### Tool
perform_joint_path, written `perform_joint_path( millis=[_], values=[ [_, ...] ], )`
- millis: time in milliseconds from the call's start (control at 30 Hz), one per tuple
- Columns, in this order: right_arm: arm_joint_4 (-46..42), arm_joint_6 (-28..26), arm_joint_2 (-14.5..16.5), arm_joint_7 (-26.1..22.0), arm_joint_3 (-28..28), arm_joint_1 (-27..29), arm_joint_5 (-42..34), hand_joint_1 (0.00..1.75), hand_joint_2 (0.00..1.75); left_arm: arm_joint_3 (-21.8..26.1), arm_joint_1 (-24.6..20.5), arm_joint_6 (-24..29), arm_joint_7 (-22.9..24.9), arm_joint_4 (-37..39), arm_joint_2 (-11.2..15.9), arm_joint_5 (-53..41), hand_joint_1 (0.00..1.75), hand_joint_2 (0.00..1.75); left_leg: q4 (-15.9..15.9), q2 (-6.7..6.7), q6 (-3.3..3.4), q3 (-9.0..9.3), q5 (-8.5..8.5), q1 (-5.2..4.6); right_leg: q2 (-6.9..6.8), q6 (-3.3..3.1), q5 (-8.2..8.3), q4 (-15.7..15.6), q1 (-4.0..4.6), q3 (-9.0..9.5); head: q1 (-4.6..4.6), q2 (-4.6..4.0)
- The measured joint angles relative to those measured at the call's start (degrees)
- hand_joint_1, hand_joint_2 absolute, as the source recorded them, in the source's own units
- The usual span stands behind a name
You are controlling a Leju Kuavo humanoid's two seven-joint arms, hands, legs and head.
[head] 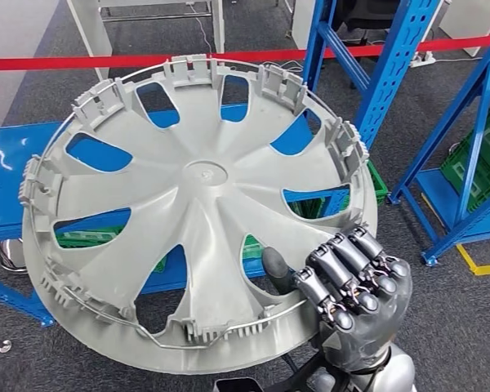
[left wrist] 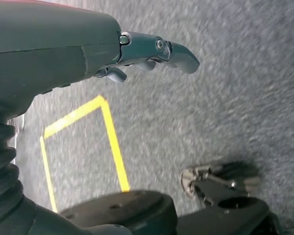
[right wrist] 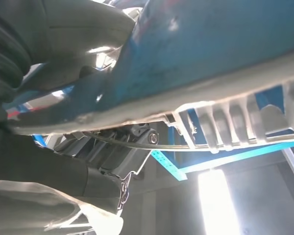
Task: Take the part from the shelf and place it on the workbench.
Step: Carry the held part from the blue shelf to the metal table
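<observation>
We hold the large grey plastic wheel cover [head: 199, 204] by its near rim in our right hand [head: 354, 294], clear of the blue steel shelf [head: 8, 175]; left hand [left wrist: 153, 51] hangs empty, fingers loosely apart. Carrying step; next we need the workbench located.

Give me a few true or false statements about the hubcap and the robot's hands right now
1. The right hand grips the grey hubcap at its rim. True.
2. The left hand also holds the hubcap. False: it hangs over grey carpet, holding nothing.
3. A red tape stretches behind the hubcap. True.
4. The shelf frames are yellow. False: they are blue.
5. The hubcap lies flat on a workbench. False: it is held tilted in the air.
</observation>
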Motion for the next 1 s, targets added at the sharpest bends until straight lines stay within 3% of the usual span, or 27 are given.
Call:
perform_joint_path(
  millis=[33,67,100,133,200,267,333,400,433,533,567,600,633,700,733,800,867,900,933,1000],
  values=[
    [0.0,0.0,0.0,0.0,-0.1,0.0,0.0,1.75,1.75,0.4,0.0,-0.6,0.1,0.0,0.0,1.5,0.00,1.75,0.1,0.06,0.14,-0.81,0.57,-0.12,0.02,0.06,-2.15,3.8,0.00,-0.69,0.01,0.00],
    [-0.1,0.0,0.0,0.1,-0.1,0.1,0.0,1.75,1.75,1.0,0.0,-1.3,0.4,0.0,0.0,3.3,0.00,1.75,0.2,0.12,0.20,-1.63,1.11,-0.25,0.02,0.08,-2.94,6.5,0.01,-0.84,0.01,0.00],
    [-0.1,0.0,0.0,0.2,-0.1,0.2,0.0,1.75,1.75,1.9,0.1,-2.1,0.9,0.0,0.0,5.5,0.00,1.75,0.3,0.16,0.22,-2.44,1.61,-0.38,0.02,0.02,-2.50,7.6,0.03,-0.15,0.02,0.00],
    [-0.1,0.0,0.0,0.4,-0.1,0.2,0.0,1.75,1.75,3.0,0.1,-3.2,1.5,0.0,0.0,8.0,0.00,1.75,0.4,0.17,0.21,-3.12,2.04,-0.49,0.02,-0.15,-1.15,6.5,0.09,1.49,0.02,0.00],
    [-0.1,0.0,0.0,1.4,0.1,0.1,-0.1,1.75,1.75,6.2,0.3,-5.8,2.7,0.0,0.0,13.0,0.00,1.75,0.6,0.13,0.08,-4.14,2.78,-0.65,0.15,-0.92,1.32,-0.7,0.40,7.36,0.04,0.00],
    [-0.1,0.0,-0.1,2.4,0.4,0.0,-0.1,1.75,1.75,9.8,0.6,-8.9,3.5,0.0,-0.1,15.8,0.00,1.75,0.9,0.08,-0.28,-4.82,3.52,-0.77,0.33,-1.59,1.55,-8.4,0.78,12.62,0.00,0.00],
    [-0.1,0.0,-0.3,3.0,0.7,-0.1,-0.1,1.75,1.75,12.7,0.9,-11.2,4.0,0.0,-0.2,16.2,0.00,1.75,1.0,0.08,-0.87,-5.42,4.38,-0.68,0.36,-1.77,1.30,-11.1,1.05,13.98,-0.01,0.00],
    [-0.1,0.0,-0.5,3.3,0.9,-0.2,-0.1,1.75,1.75,14.6,1.2,-12.7,4.4,0.0,-0.2,16.3,0.00,1.75,1.3,0.05,-1.53,-6.11,4.27,-0.61,0.14,-2.12,1.90,-11.7,0.86,13.46,-0.01,0.00],
    [-0.1,0.0,-0.6,3.4,1.0,-0.2,-0.1,1.75,1.75,15.6,1.3,-13.4,4.6,0.0,-0.2,16.3,0.00,1.75,2.6,0.04,-1.92,-6.70,2.81,-0.55,-0.03,-2.42,2.36,-11.9,0.68,13.04,-0.07,0.00],
    [0.0,0.0,-0.9,3.5,1.2,-0.4,-0.1,1.75,1.75,18.4,1.7,-15.2,5.4,0.0,-0.2,16.4,0.00,1.75,12.0,0.06,-3.05,-9.19,-4.86,0.04,-0.51,-2.97,3.79,-11.7,0.49,11.05,-0.20,0.00],
    [0.0,0.0,-1.0,3.6,1.2,-0.4,-0.1,1.75,1.75,19.0,1.7,-15.5,5.6,0.0,-0.2,16.4,0.00,1.75,14.9,0.06,-3.33,-9.55,-6.08,0.25,-0.65,-2.95,4.22,-11.4,0.47,10.21,-0.20,0.00],
    [0.0,0.0,-1.1,3.6,1.3,-0.4,-0.1,1.75,1.75,19.4,1.7,-15.6,5.8,0.0,-0.3,16.3,0.00,1.75,16.4,0.06,-3.57,-9.24,-6.01,0.48,-0.77,-2.88,4.64,-11.0,0.44,9.28,-0.17,0.00],
    [0.0,0.0,-1.1,3.7,1.3,-0.4,-0.1,1.75,1.75,19.7,1.8,-15.7,5.9,0.0,-0.3,16.3,0.00,1.75,16.0,0.07,-3.80,-8.07,-4.80,0.74,-0.84,-2.75,5.04,-10.6,0.37,8.28,-0.16,0.00],
    [0.0,0.0,-1.1,3.8,1.3,-0.4,-0.1,1.75,1.75,20.2,1.8,-15.8,6.1,0.0,-0.3,16.3,0.00,1.75,10.1,0.07,-4.29,-3.59,-2.05,1.29,-0.86,-2.23,5.74,-9.6,0.21,6.40,-0.15,0.00],
    [0.0,0.0,-1.1,3.8,1.4,-0.4,-0.1,1.75,1.75,20.3,1.8,-15.9,6.1,0.0,-0.4,16.3,0.00,1.75,6.3,0.00,-4.35,-1.17,-1.73,1.34,-0.84,-1.89,6.08,-9.1,0.21,5.63,-0.14,0.00],
    [0.0,0.0,-1.1,3.8,1.4,-0.4,-0.1,1.75,1.75,20.4,1.9,-16.4,6.1,0.0,-0.4,16.2,0.00,1.75,1.7,-0.12,-3.83,1.18,-2.43,1.17,-0.87,-1.14,6.96,-8.7,0.31,4.73,-0.01,0.00],
    [0.0,0.0,-1.2,3.8,1.4,-0.4,-0.1,1.75,1.75,20.4,2.0,-16.7,6.1,0.0,-0.4,16.1,0.00,1.75,1.1,-0.08,-2.59,0.68,-1.99,0.92,-0.89,-0.35,7.95,-8.9,0.23,4.23,0.23,0.00],
    [0.0,0.0,-1.2,3.8,1.4,-0.4,-0.1,1.75,1.75,20.4,2.1,-16.6,6.1,0.0,-0.4,16.0,0.00,1.75,1.1,0.03,-1.99,0.13,-1.43,0.89,-0.81,-0.01,7.63,-8.7,0.11,3.81,0.31,0.00],
    [0.0,0.0,-1.3,3.8,1.4,-0.4,-0.1,1.75,1.75,20.4,2.1,-16.5,6.1,0.0,-0.4,16.0,0.00,1.75,1.1,0.16,-1.38,-0.49,-0.79,0.87,-0.67,0.26,6.29,-7.8,0.02,3.20,0.43,0.00],
    [0.0,0.0,-1.3,3.8,1.4,-0.4,-0.1,1.75,1.75,20.3,2.2,-15.9,6.1,0.0,-0.4,15.8,0.00,1.75,1.0,0.34,-0.52,-1.99,0.55,0.72,-0.33,0.46,0.81,-2.6,-0.03,1.55,0.73,0.00]
  ],
)
